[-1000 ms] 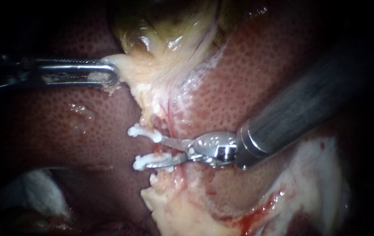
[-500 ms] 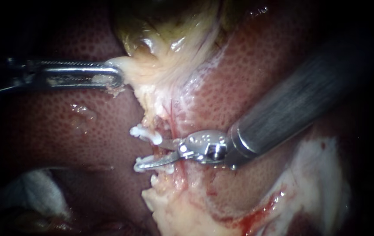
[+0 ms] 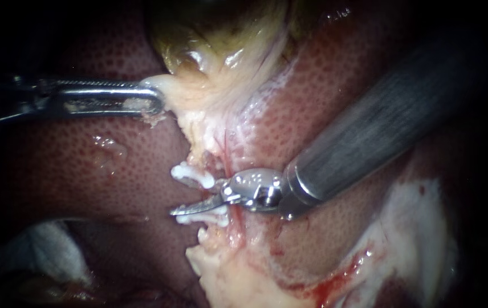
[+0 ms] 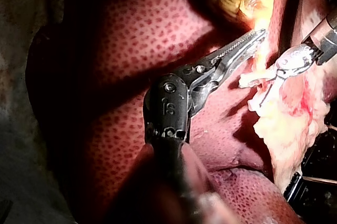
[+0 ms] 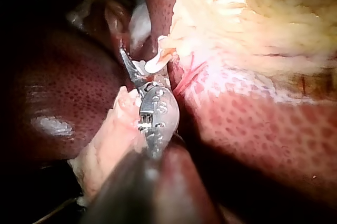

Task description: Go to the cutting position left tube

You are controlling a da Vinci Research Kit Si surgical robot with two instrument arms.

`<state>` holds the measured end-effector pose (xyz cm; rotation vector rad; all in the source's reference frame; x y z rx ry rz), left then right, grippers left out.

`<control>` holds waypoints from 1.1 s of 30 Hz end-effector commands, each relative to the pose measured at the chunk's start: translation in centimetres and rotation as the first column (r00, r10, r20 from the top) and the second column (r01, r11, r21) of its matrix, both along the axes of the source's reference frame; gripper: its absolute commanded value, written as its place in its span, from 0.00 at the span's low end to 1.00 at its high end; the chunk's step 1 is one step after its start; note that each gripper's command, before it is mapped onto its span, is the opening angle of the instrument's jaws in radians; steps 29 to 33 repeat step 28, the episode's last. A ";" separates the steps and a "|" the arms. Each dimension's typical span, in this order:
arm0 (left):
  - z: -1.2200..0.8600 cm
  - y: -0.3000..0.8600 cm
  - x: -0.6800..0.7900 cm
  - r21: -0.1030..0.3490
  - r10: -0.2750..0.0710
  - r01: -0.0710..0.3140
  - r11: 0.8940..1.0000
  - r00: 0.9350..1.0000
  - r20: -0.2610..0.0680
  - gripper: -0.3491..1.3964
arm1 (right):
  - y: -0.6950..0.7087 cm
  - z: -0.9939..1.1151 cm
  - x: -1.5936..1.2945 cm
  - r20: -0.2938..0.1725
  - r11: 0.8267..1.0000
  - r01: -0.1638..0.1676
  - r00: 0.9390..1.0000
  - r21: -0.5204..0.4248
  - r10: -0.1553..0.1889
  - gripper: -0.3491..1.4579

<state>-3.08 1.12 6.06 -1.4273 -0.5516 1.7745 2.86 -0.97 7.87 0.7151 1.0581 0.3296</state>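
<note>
A pale tube (image 3: 206, 195) runs down from the yellowish gallbladder (image 3: 221, 51) and carries two white clips, an upper clip (image 3: 188, 173) and a lower clip (image 3: 207, 217). My right instrument (image 3: 194, 198) comes in from the upper right. Its thin blades stand open around the tube between the two clips, and the lower blade lies along the lower clip. My left instrument (image 3: 151, 98) is shut on the gallbladder's pale edge and holds it out to the left. The right wrist view shows one blade (image 5: 127, 64) beside a clip (image 5: 151, 66).
Dark red liver (image 3: 84, 159) lies around the tube on both sides. White gauze (image 3: 50, 251) sits at the lower left. Pale fatty tissue (image 3: 227, 274) with some blood hangs below the clips, and a whitish patch (image 3: 421, 228) lies under the right shaft.
My right instrument has slid left along the liver, so its blades now reach further between the two clips, with a narrower gap. The left instrument has edged slightly right, still holding.
</note>
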 end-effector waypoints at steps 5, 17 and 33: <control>0.00 0.00 0.00 0.000 0.000 0.000 1.000 1.000 0.000 0.00 | -0.02 0.02 0.06 0.000 1.000 0.007 1.000 0.013 -0.007 0.87; 0.01 0.00 0.00 0.000 0.000 0.000 1.000 1.000 0.000 0.00 | -0.04 0.05 0.14 -0.002 1.000 0.011 1.000 0.015 -0.011 0.86; 0.03 0.00 -0.01 0.000 0.001 -0.001 1.000 1.000 0.000 0.00 | -0.05 0.05 0.14 -0.003 1.000 0.013 1.000 0.014 -0.013 0.81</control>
